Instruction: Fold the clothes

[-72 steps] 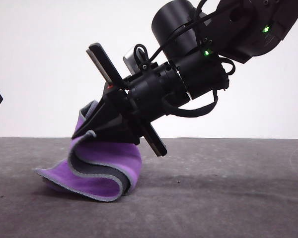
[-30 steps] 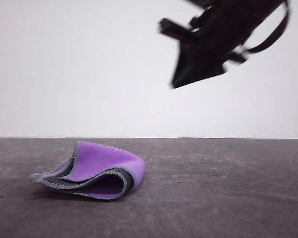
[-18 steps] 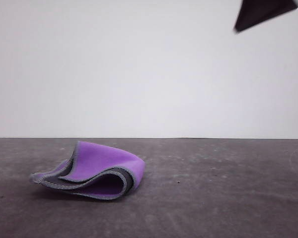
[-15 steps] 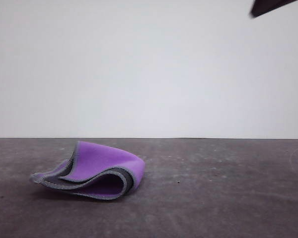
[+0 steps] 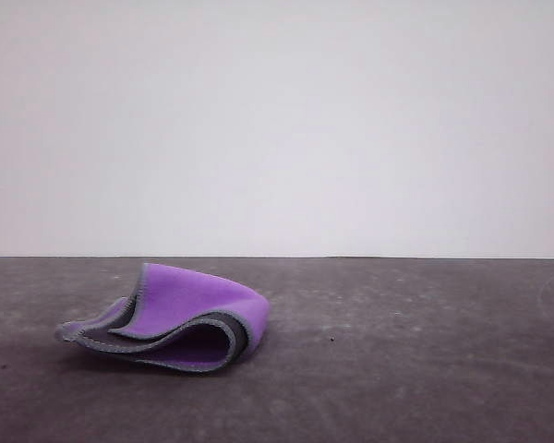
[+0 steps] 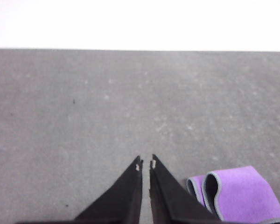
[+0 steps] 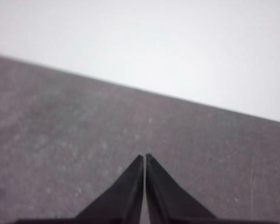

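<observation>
The small purple-and-dark-grey cloth with light grey stitched edging (image 5: 171, 325) lies loosely folded in soft curled layers on the matte, speckled grey worktop (image 5: 406, 369); the left gripper (image 6: 145, 164) hangs well above the table, away from it, its tapered black fingers nearly touching and empty; the right gripper (image 7: 144, 157) has its fingers pressed together, holding nothing.

The grey table (image 5: 415, 351) was bare to the right of the cloth (image 5: 180, 318) and far behind it, so a gripper could pass there. The cloth lay folded in a soft lump on the left, the one thing in the way. It sat well below the left gripper (image 6: 145, 164) and away from it.
</observation>
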Tool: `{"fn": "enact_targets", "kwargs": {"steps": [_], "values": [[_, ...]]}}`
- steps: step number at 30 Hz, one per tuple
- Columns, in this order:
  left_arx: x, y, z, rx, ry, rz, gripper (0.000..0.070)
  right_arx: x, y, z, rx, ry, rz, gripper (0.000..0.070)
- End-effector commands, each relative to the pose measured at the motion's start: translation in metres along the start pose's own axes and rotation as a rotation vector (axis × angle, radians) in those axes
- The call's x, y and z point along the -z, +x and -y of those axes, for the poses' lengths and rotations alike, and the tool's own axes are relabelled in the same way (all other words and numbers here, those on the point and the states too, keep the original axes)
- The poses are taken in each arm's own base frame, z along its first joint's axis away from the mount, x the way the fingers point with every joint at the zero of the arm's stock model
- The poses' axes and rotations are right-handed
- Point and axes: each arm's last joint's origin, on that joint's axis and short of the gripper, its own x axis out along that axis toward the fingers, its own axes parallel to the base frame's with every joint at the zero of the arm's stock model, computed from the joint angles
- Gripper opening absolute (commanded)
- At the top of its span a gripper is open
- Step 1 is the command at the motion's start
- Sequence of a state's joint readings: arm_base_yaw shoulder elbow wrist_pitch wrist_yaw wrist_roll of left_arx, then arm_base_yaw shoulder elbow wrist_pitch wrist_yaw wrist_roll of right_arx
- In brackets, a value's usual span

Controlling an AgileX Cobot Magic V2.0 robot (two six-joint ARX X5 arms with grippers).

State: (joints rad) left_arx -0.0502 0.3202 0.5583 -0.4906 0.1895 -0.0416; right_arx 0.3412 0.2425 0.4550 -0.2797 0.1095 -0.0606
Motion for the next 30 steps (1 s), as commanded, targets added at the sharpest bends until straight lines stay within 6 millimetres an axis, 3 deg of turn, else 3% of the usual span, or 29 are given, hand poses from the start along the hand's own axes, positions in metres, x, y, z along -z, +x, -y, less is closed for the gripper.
{"fn": "enact_targets", "kwargs": {"steps": [1, 9, 16, 30], "values": [[-0.002, -0.003, 0.001, 0.01, 0.022, 0.019, 0.001, 0.002, -0.007, 0.001, 0.012, 0.064, 0.042, 0.0], [0.008, -0.004, 0.001, 0.026, 0.033, 0.029, 0.001, 0.008, -0.026, 0.005, 0.093, 0.155, 0.122, 0.0], [0.023, 0.006, -0.001, 0.035, -0.029, 0.046, 0.001, 0.014, -0.026, 0.005, 0.12, 0.224, 0.068, 0.0], [0.028, 0.004, -0.002, 0.007, -0.061, 0.071, 0.0015, 0.026, -0.021, 0.006, 0.176, 0.296, 0.021, 0.0]]}}
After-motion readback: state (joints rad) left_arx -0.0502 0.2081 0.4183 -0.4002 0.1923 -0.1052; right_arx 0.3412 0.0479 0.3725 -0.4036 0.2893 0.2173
